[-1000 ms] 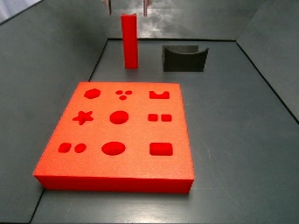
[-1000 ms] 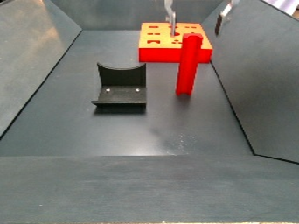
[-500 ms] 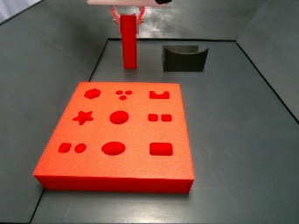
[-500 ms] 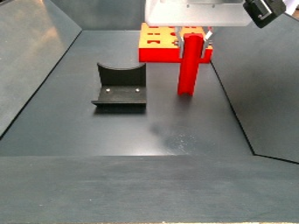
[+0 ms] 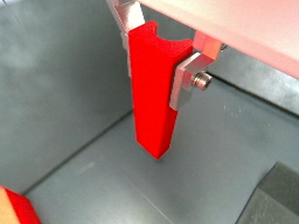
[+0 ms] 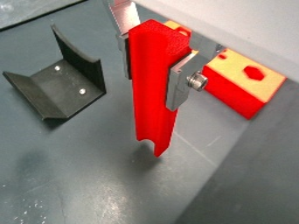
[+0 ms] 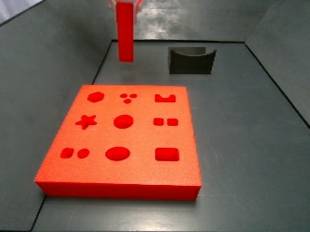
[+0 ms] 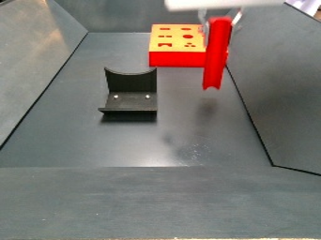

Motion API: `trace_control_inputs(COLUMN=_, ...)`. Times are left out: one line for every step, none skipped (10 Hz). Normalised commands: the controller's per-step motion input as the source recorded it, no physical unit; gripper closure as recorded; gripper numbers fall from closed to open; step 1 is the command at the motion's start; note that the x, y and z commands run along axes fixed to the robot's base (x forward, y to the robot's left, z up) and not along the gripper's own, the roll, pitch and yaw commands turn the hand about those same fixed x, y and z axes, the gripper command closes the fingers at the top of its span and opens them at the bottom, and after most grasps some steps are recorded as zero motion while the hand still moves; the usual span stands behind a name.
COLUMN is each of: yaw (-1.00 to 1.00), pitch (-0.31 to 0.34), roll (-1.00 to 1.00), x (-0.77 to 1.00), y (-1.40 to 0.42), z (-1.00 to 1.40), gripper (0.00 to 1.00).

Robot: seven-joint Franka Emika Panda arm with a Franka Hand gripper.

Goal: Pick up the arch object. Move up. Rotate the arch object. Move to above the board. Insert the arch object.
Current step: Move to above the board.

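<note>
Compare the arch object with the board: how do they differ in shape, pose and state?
The arch object is a slender upright bar; the board is a wide flat slab. The arch object hangs off the floor, clamped in the hand; the board lies on the floor. The board's top has shaped recesses; one of the bar's long faces has a concave groove along its length. Both are bright red.

Even, diffuse lighting fell across all views. Soft sheen marked the grey floor [image 8: 189,141]; the gripper [image 5: 158,44] cast faint shadow. Wrist views appeared slightly soft, low-resolution.
</note>
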Motion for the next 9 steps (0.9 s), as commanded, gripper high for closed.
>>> trace_control_inputs(yaw=0.01, pitch=0.059, roll=0.11, x=-0.21, y=-0.02, z=1.0, gripper=1.0)
trace_control_inputs(yaw=0.02, pitch=0.041, roll=0.11, x=-0.2, y=-0.01, z=1.0, gripper=1.0)
trace_control_inputs(yaw=0.03, pitch=0.026, roll=0.12, x=-0.19, y=-0.01, z=1.0, gripper=1.0)
trace_control_inputs(yaw=0.03, pitch=0.021, roll=0.12, x=-0.18, y=-0.01, z=1.0, gripper=1.0)
trace_control_inputs(yaw=0.03, pitch=0.019, roll=0.11, x=-0.17, y=-0.01, z=1.0, gripper=1.0)
trace_control_inputs(yaw=0.03, pitch=0.024, roll=0.1, x=-0.15, y=-0.02, z=1.0, gripper=1.0)
trace_control_inputs(yaw=0.03, pitch=0.034, roll=0.1, x=-0.11, y=-0.01, z=0.94, gripper=1.0)
trace_control_inputs(yaw=0.03, pitch=0.047, roll=0.11, x=-0.07, y=-0.01, z=0.77, gripper=1.0)
trace_control_inputs(yaw=0.03, pitch=0.074, roll=0.11, x=-0.02, y=-0.01, z=0.54, gripper=1.0)
